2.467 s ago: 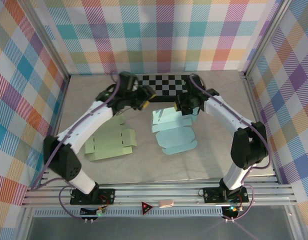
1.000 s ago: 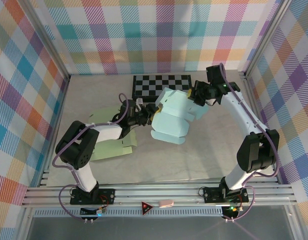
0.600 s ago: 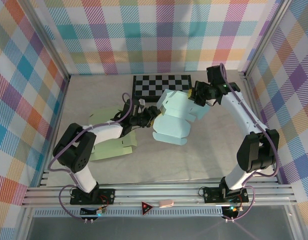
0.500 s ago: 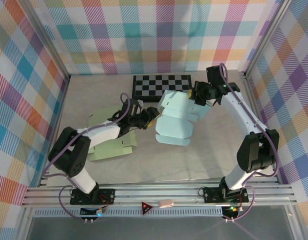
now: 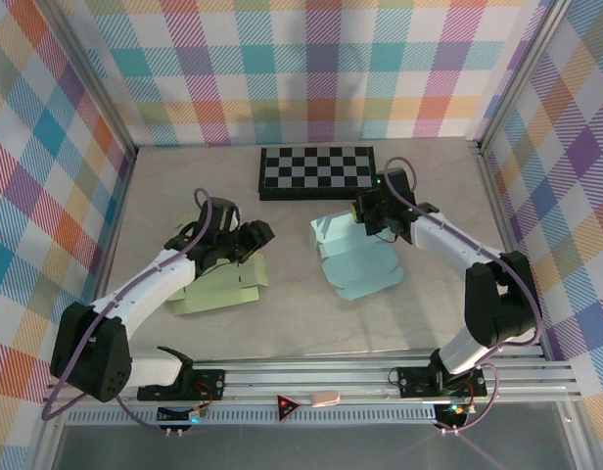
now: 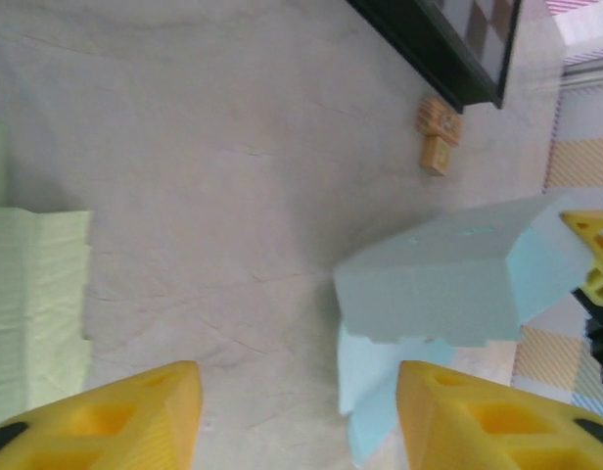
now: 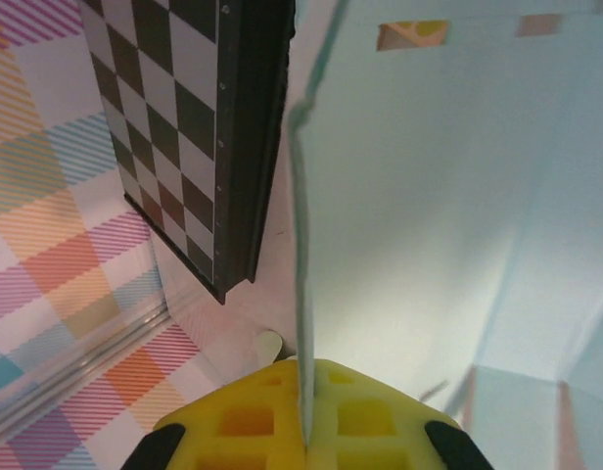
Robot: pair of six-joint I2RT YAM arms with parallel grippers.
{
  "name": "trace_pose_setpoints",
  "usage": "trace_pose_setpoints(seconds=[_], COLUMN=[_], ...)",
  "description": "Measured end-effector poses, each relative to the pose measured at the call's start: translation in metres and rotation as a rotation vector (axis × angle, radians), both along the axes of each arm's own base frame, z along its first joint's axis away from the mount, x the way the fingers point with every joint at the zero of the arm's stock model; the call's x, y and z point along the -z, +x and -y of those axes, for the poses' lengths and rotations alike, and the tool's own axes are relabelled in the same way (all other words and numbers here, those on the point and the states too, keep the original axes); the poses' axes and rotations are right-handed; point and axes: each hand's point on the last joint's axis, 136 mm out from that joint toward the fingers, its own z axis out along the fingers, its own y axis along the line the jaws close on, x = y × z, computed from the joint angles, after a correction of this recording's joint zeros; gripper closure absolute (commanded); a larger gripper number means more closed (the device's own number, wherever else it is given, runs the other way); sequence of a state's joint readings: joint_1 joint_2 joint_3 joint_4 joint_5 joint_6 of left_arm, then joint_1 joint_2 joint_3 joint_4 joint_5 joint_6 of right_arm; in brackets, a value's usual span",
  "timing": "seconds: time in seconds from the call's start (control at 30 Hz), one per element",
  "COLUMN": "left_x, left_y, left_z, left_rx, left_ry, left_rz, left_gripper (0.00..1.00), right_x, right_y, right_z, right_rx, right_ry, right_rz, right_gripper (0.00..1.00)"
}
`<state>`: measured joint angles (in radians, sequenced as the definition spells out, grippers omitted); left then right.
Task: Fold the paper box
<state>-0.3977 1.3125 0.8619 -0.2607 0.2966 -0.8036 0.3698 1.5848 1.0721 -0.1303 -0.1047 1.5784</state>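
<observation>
Right gripper (image 5: pixel 364 215) pinches the pale blue paper box (image 5: pixel 356 262); left gripper (image 5: pixel 253 240) is empty.
The half-folded box lies on the table (image 5: pixel 282 328) right of centre, just in front of the checkerboard (image 5: pixel 316 171). Its raised rear flap is clamped edge-on between the right jaws. The left jaws stand apart with nothing between them, over the flat green cardboard sheet (image 5: pixel 218 284), well apart from the box.
</observation>
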Motion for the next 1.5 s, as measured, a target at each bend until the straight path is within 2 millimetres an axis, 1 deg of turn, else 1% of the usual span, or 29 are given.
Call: trace_pose_setpoints(seconds=[0.03,0.13,0.17,0.23,0.3,0.5,0.63,0.77,0.97,1.07,1.2,1.37,1.5], left_x=[0.006,0.022,0.026,0.036,0.041,0.041,0.047,0.052,0.047,0.046,0.049,0.047,0.05], left_y=[0.002,0.011,0.014,0.02,0.023,0.022,0.026,0.034,0.041,0.041,0.037,0.032,0.033], left_z=[-0.001,0.008,0.011,0.02,0.03,0.068,0.083,0.087,0.096,0.104,0.113,0.123,0.129], left_rx=[0.01,0.072,0.092,0.148,0.207,0.403,0.469,0.489,0.548,0.598,0.65,0.676,0.68], left_ry=[0.015,0.036,0.039,0.049,0.055,0.079,0.107,0.136,0.148,0.141,0.139,0.136,0.138], left_rz=[-0.006,-0.018,-0.017,0.001,0.036,0.172,0.22,0.256,0.332,0.366,0.384,0.404,0.407], left_gripper=[0.63,0.65,0.64,0.59,0.58,0.56,0.54,0.53,0.54,0.55,0.57,0.59,0.6], right_x=[-0.001,0.001,0.003,0.008,0.008,0.001,0.0,0.005,0.007,0.007,0.007,0.007,0.007], right_y=[0.002,0.006,0.006,0.006,0.007,0.014,0.015,0.014,0.015,0.017,0.018,0.02,0.022], right_z=[-0.001,-0.003,-0.003,-0.004,-0.006,-0.013,-0.016,-0.018,-0.022,-0.023,-0.023,-0.024,-0.024], right_rx=[-0.007,-0.016,-0.019,-0.031,-0.045,-0.067,-0.085,-0.096,-0.117,-0.117,-0.117,-0.116,-0.112], right_ry=[0.002,0.013,0.015,0.018,0.026,0.059,0.065,0.067,0.072,0.072,0.072,0.074,0.074], right_rz=[0.023,0.084,0.096,0.12,0.147,0.209,0.221,0.213,0.205,0.204,0.204,0.205,0.204], right_gripper=[1.0,1.0,1.0,1.0,1.0,1.0,1.0,1.0,1.0,1.0,1.0,1.0,1.0])
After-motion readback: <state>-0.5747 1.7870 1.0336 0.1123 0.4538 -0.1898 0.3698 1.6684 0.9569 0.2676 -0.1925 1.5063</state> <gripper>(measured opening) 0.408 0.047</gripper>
